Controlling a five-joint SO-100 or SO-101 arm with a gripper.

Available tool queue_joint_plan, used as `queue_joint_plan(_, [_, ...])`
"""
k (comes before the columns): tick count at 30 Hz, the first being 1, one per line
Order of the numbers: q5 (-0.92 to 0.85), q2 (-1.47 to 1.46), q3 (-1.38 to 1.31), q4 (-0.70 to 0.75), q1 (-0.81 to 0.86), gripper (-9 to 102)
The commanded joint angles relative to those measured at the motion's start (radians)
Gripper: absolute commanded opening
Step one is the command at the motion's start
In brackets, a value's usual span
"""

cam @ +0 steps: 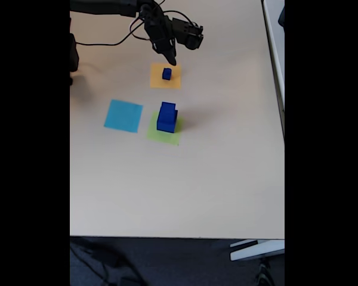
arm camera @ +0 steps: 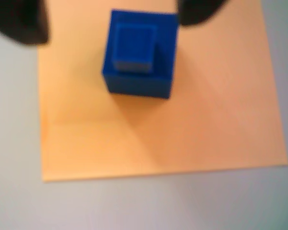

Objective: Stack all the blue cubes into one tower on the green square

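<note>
Orange paper fills most of the wrist view: the orange square (arm camera: 173,129) lies flat on the pale surface (arm camera: 14,201), and on its upper part stands a small stack of two of the blue cubes, a smaller cube (arm camera: 133,48) resting on top of a larger one (arm camera: 141,84). The two dark fingertips (arm camera: 19,21) of the gripper (arm camera: 110,17) enter from the top edge, one at the far left and one just right of the stack's upper corner; they stand wide apart, holding nothing, with the stack below the gap between them and nearer the right fingertip. The picture is blurred, but that fingertip does not touch the cube.

In the fixed view the arm reaches in from the upper left, with the gripper (cam: 170,58) hanging just above the orange square (cam: 173,82), where the little blue stack (cam: 166,74) shows as one small block. Nearer the camera, the green square (cam: 161,136) carries a taller blue stack (cam: 166,117) of larger cubes, set toward its upper edge. A light-blue square (cam: 123,115) lies just to the left of the green one, apart from it, bare
</note>
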Motion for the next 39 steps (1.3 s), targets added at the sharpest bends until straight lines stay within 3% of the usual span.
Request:
queue_joint_plan(1, [0.031, 0.028, 0.003, 0.011, -0.011, 13])
queue_joint_plan(39, [0.043, -0.081, 0.123, -0.161, -0.02, 11])
